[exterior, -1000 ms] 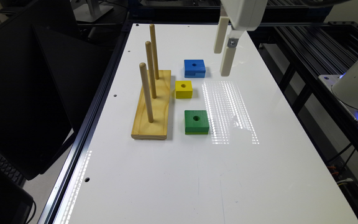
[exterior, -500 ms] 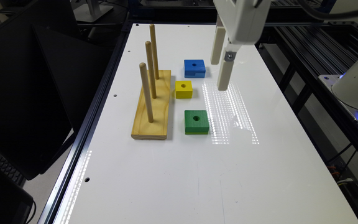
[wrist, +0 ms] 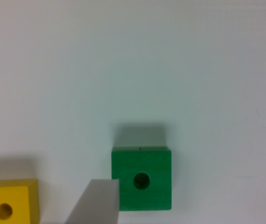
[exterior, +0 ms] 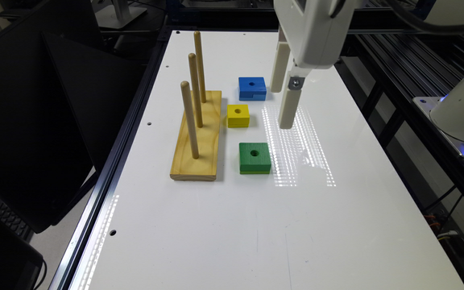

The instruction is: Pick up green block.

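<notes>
The green block (exterior: 255, 157) lies flat on the white table (exterior: 236, 233), a dark-green square with a round centre hole and a lighter bottom layer. In the wrist view the green block (wrist: 142, 179) sits close beside one finger (wrist: 95, 205). My gripper (exterior: 280, 108) hangs open above the table. It is to the exterior view's right of the yellow block and about level with the green block, holding nothing. In the wrist view the gripper (wrist: 188, 196) has its two fingers far apart.
A smaller yellow block (exterior: 238, 114) (wrist: 9, 203) and a blue block (exterior: 252, 88) lie in a row beyond the green one. A wooden base with three upright pegs (exterior: 197, 137) stands to their left in the exterior view. Dark monitors line the table's left edge.
My gripper has come nearer, from beside the blue block toward the green block. The blocks have not moved.
</notes>
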